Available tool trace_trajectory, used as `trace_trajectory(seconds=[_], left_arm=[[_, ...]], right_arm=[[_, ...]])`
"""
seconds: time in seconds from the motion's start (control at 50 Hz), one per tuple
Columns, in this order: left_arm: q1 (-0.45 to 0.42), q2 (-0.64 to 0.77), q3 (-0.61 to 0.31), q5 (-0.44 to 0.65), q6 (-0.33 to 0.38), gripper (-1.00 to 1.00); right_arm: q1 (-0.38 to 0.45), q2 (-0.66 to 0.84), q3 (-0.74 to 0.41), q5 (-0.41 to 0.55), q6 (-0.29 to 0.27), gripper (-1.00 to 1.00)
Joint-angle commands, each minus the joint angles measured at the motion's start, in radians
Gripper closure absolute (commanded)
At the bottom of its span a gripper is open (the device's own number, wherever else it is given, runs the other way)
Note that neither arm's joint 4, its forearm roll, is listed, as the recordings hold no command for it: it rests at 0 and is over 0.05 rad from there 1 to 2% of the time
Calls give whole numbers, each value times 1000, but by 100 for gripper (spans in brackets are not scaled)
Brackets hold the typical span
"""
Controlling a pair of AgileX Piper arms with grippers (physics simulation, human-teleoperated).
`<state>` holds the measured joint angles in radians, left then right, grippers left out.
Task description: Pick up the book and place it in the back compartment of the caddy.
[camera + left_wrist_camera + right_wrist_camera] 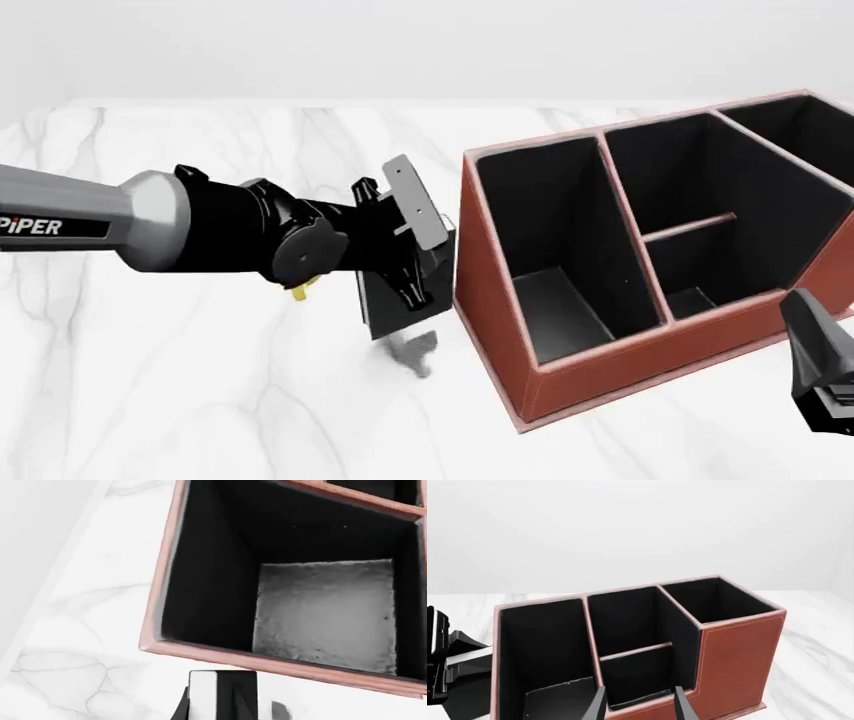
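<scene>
Black book (400, 285) upright, just left of reddish-brown, black-lined caddy (587, 350).

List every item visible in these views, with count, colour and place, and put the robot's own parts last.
caddy: one, reddish-brown with black lining and thin dividers, on the table's right side in the front view.
book: one, black cover with white page edges, held off the table just left of the caddy.
small yellow thing: one, mostly hidden behind the left arm; what it is cannot be told.
table: one, white marble.
left end effector: one, black, shut on the book, beside the caddy's left wall.
right end effector: one, black, open, near the caddy's low front rim.
</scene>
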<state>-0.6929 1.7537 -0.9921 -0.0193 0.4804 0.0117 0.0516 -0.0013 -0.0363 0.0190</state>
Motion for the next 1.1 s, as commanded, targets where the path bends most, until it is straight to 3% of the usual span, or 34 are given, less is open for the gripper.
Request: trace_trajectory(seconds=[0.02, 0.1, 0.12, 0.36, 0.6, 0.82, 0.96, 1.1], left_arm=[[-17, 11, 21, 31, -16, 100], [20, -17, 13, 79, -17, 100], [-31, -189, -82, 333, -37, 100], [-9, -268, -200, 452, 3, 100], [-31, -316, -364, 544, -11, 100], [-71, -300, -606, 675, 15, 100], [-98, -269, -831, 763, 48, 100], [-184, -242, -986, 816, -9, 100]], right_arm=[[-1, -6, 0, 5, -1, -100], [1, -9, 0, 8, -1, -100], [-2, -4, 0, 4, -3, -100], [-4, -6, 0, 6, -4, -100], [-5, -7, 0, 6, -6, -100], [-5, -3, 0, 2, -8, -100], [-4, -1, 0, -1, -8, -100], [-2, -7, 0, 4, -9, -100]])
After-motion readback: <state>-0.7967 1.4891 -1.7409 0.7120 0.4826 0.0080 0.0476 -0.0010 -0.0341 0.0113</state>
